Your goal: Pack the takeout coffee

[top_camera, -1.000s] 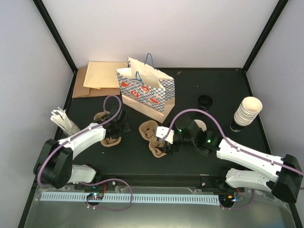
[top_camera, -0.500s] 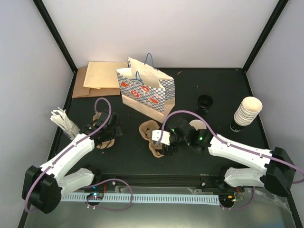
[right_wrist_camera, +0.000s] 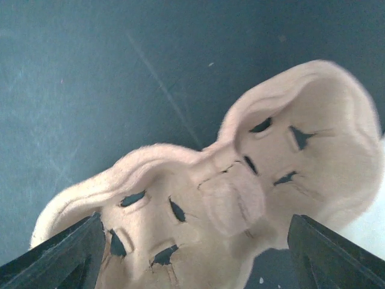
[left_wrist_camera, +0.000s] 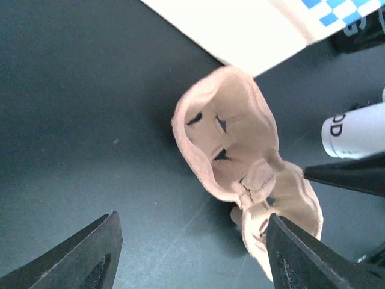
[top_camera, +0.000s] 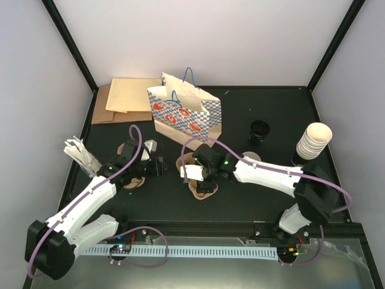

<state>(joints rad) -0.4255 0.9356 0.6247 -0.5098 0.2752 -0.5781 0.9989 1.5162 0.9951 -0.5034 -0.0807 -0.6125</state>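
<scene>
table point(top_camera: 271, 108): black and flat, with both arms fixed at its near edge.
paper bag point(top_camera: 183, 114): blue checks and red marks. It stands upright near the middle of the back edge, with its blue handles up.
cup carrier point(right_wrist_camera: 198, 198): tan, with two round pockets. It lies flat in the middle of the table, just in front of the paper bag.
right gripper point(right_wrist_camera: 195, 220): it hangs right over the cup carrier and points down at it. Its two fingers are wide apart, and it holds nothing.
left gripper point(left_wrist_camera: 192, 220): it is low over the table, just to the left of the cup carrier, and it points at it. Its fingers are wide apart with nothing between them, and they do not touch the cup carrier.
second carrier point(top_camera: 131, 179): tan too. It lies partly under the left arm, closer to the left edge.
black lid point(top_camera: 260, 128): small and round. It sits alone toward the back right corner, well apart from both grippers.
stack of cups point(top_camera: 313, 141): cream cups, one inside the other. It stands by the right edge, near the black lid.
paper cup: I cannot pick it out for sure. A small cream round shape point(top_camera: 248, 157) peeks out just behind the right arm, between the black lid and the cup carrier.
brown paper bags point(top_camera: 123, 99): they lie flat in the back left corner.
thin white things point(top_camera: 81, 153): a bunch near the left edge, too small to tell what they are.
</scene>
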